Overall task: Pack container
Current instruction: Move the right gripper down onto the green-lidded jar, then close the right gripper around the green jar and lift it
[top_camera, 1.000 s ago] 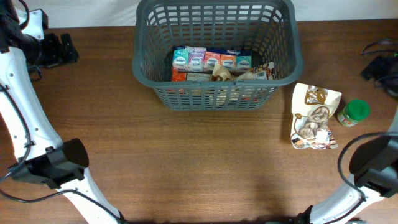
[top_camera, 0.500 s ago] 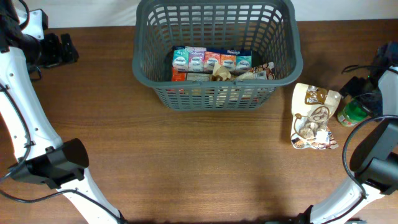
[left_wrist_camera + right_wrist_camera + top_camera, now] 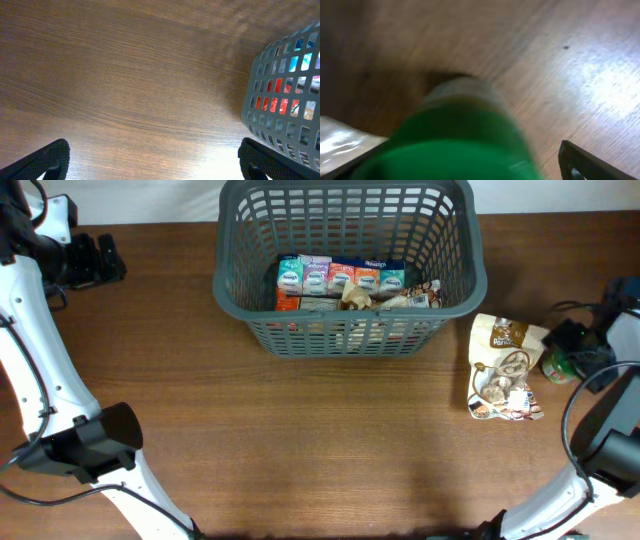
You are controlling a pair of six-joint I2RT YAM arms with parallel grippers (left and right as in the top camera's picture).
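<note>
At the desk's 3 o'clock edge, the right jaws stand apart around a green-lidded jar. One finger is clear of the lid, and nothing is clamped as far as the blurred wrist view shows. Just at the jar's 9 o'clock lies a flat pouch; whether the two touch I cannot tell. Far off at the desk's 10 o'clock, the left jaws are wide apart and empty over bare desk, with the basket at their 3 o'clock. Seen from overhead, the basket sits at the desk's 12 o'clock, upright with its mouth up and its long axis running 9 to 3 o'clock. Packing looks well along: a row of cartons and some packets already lie inside. By my reading, jar and pouch are what is left, and the jar is the step in hand.
</note>
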